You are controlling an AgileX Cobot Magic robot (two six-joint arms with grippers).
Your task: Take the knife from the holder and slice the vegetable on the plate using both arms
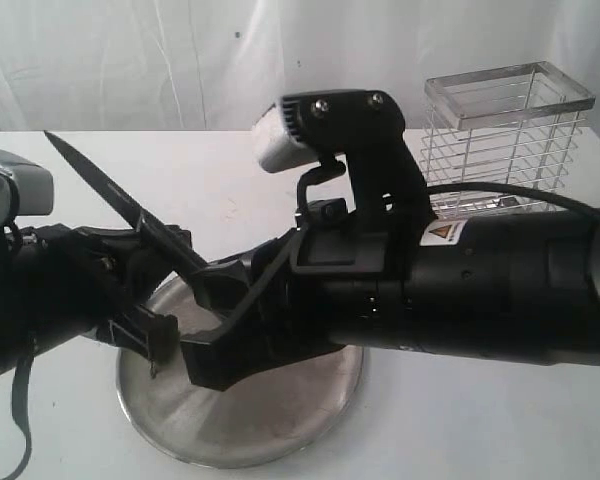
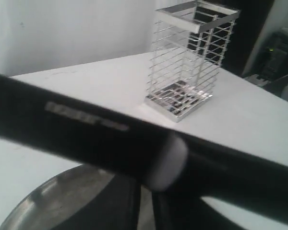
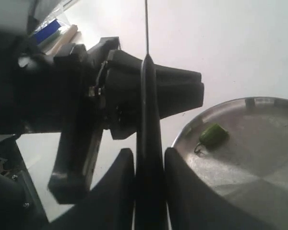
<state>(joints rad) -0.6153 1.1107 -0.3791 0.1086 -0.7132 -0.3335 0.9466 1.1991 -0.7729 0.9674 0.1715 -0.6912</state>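
I see the knife [image 1: 130, 215] out of the holder [image 1: 505, 140], slanting up over the plate [image 1: 240, 420] with its tip high and away. My right gripper [image 3: 149, 167] has its fingers tight on the handle. My left gripper [image 1: 145, 285] sits right beside the knife — its fingers are nearly closed. The vegetable [image 3: 212, 135] lies on the plate, apart from the right fingers and off to one side of the knife, so I think the blade must tip down that way.
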